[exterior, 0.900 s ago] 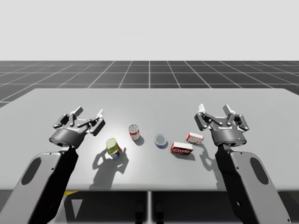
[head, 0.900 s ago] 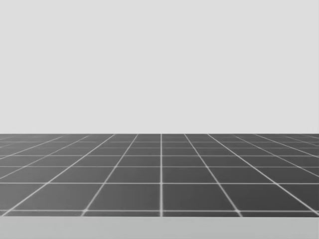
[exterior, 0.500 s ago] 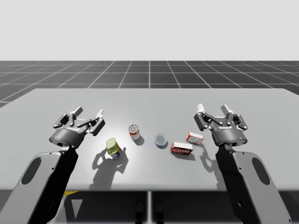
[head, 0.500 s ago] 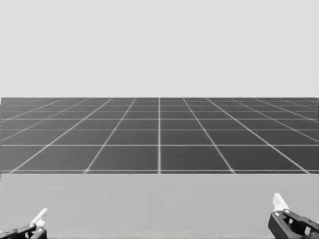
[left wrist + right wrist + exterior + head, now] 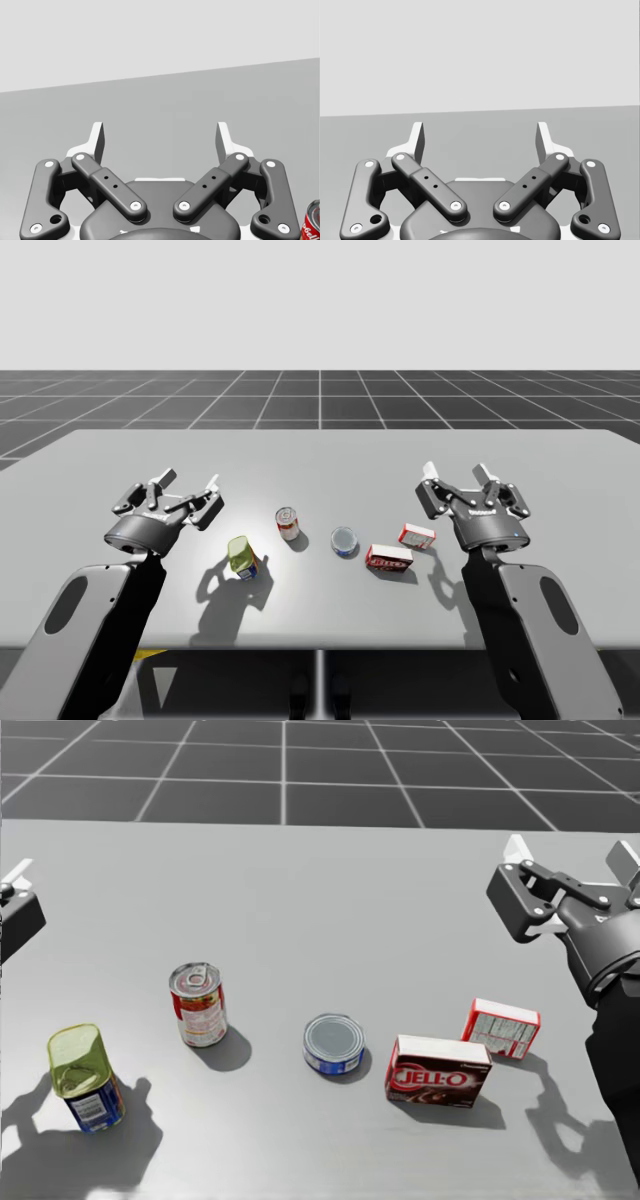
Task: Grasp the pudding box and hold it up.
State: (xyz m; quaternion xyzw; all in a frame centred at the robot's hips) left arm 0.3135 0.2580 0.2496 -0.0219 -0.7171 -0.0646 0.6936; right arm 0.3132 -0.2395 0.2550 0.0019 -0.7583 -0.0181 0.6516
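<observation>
Right of the table's [image 5: 320,455] middle, the dark red and brown pudding box [image 5: 438,1070] sits with its long axis running left to right, just beside a smaller red-and-white box [image 5: 501,1028]. Our right gripper [image 5: 570,855], spread wide and empty, hangs farther back and to the right of it, so it is the nearer arm. Our left gripper [image 5: 190,480], equally wide, is well apart.

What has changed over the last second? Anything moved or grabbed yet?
My head has turned down, so the head view now looks at the table. Nothing is taken hold of: my left gripper and right gripper stay open above it, and the dark red pudding box and the red can lie unmoved.
</observation>
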